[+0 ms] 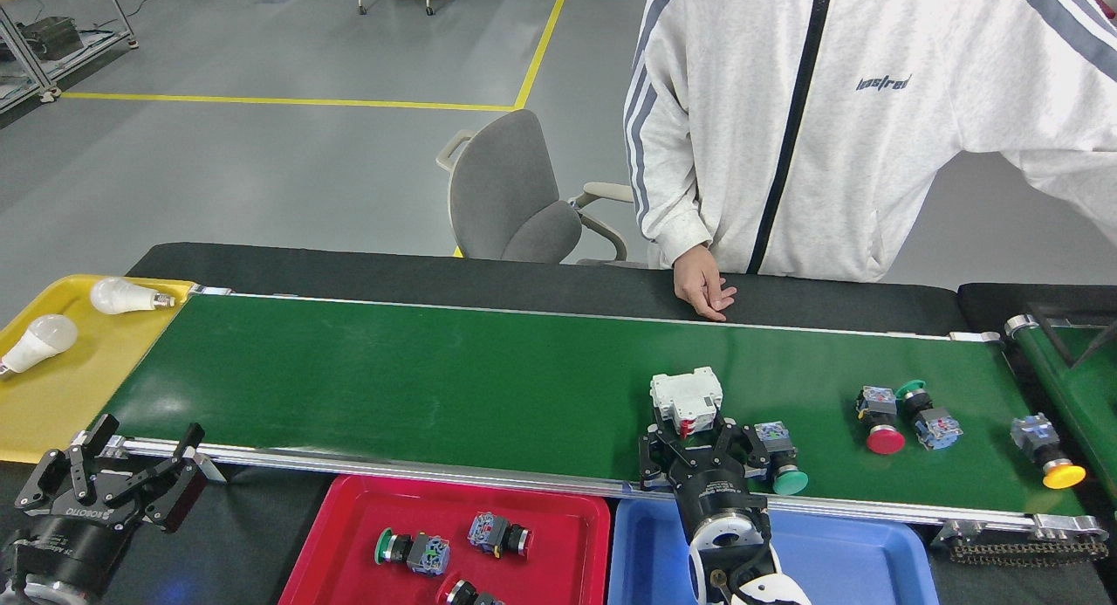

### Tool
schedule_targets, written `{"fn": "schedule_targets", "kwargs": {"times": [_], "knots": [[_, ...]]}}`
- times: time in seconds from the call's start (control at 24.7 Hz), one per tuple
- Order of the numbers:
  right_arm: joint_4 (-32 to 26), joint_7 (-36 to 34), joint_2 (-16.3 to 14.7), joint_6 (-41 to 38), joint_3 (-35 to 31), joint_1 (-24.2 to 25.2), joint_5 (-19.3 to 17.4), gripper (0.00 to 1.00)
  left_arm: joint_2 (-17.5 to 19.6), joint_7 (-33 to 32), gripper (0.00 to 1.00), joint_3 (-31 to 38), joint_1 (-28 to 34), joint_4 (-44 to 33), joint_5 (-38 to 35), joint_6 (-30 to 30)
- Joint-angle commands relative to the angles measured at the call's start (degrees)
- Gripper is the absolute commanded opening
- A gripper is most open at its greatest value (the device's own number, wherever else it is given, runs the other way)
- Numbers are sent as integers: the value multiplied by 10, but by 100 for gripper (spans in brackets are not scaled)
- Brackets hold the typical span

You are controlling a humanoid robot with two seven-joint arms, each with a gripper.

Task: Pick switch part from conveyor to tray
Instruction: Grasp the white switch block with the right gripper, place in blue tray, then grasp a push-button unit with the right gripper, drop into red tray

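So, red tray holds some buttons; right gripper is closing its fingers on the breaker on the conveyor.

- White switch block with a red tab, upright on the green belt, near its front rail.
- Blue tray just below that rail; its contents are hidden.

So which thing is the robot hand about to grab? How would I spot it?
Find the long green conveyor, then the right gripper at its near edge. Just beyond sits the white boxy switch part, the only white block; its neighbours are small round-capped push buttons.
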Motion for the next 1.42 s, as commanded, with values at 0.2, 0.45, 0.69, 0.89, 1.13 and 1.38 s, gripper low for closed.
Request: {"fn": "schedule_targets", "kwargs": {"times": [0.2,0.45,0.69,0.89,1.13,1.38], "knots": [[-214,-36,-78,-182,-8,193,-2,6,6,2,100,9,4,-7,1,1],[-211,-95,-106,-185,-20,262,-3,100,9,2,100,34,14,-7,1,-1],[-198,-88,-37,-115,-71,255,-4,100,7,2,100,34,18,-8,1,-1],[-194,-52,-27,-15,-42,230,-1,100,8,2,100,31,18,-6,1,-1],[-144,-1,-22,-14,13,130,0,100,5,2,100,29,16,-5,0,1],[-32,46,14,-14,50,25,1,100,2,2,100,14,15,-7,0,1]]}}
